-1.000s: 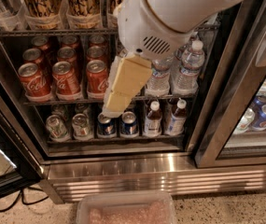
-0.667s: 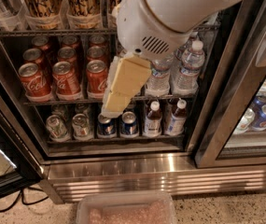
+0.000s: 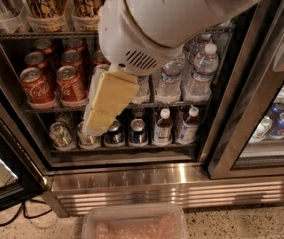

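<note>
Open fridge (image 3: 131, 180): claw (image 3: 100, 119) before cola cans (image 3: 38, 86), water bottles (image 3: 201, 73) right; claw state unclear.

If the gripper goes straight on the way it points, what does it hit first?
Most likely the silver can on the bottom shelf, right under the gripper, which points down-left; depth is unclear, so the gap cannot be judged.

Open drinks cooler on a speckled floor (image 3: 231, 224).
Wire shelves (image 3: 146, 105) cross the lit cooler (image 3: 229, 83) above a ribbed steel base panel (image 3: 156, 188). Its dark door (image 3: 4, 203) stands open at left over cables (image 3: 32, 215). A second cooler (image 3: 261, 167) adjoins at right. The gripper (image 3: 106, 106) hangs before the middle shelf.
</note>
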`<state>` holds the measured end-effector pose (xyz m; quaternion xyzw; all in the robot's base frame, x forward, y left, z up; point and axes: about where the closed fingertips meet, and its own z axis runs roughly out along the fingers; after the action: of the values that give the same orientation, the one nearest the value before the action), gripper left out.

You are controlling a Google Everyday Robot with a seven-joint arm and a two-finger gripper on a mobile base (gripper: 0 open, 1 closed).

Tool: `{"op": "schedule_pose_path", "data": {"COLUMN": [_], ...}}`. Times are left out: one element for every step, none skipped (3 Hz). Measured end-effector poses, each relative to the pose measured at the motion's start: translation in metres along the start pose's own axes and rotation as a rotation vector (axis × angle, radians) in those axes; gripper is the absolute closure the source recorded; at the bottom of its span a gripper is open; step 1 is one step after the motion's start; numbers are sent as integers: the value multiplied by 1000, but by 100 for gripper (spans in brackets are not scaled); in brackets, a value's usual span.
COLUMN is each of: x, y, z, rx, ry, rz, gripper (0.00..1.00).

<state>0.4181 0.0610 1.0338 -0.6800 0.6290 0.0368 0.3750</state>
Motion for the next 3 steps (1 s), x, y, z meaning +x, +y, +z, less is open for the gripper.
{"op": "schedule_pose_path", "data": {"x": [0,0,-19], "y": [0,0,-4], "z": [0,0,20], "rx": [0,0,24], "ry": [0,0,-57], "rz": [0,0,48], "gripper": [0,0,0]}}
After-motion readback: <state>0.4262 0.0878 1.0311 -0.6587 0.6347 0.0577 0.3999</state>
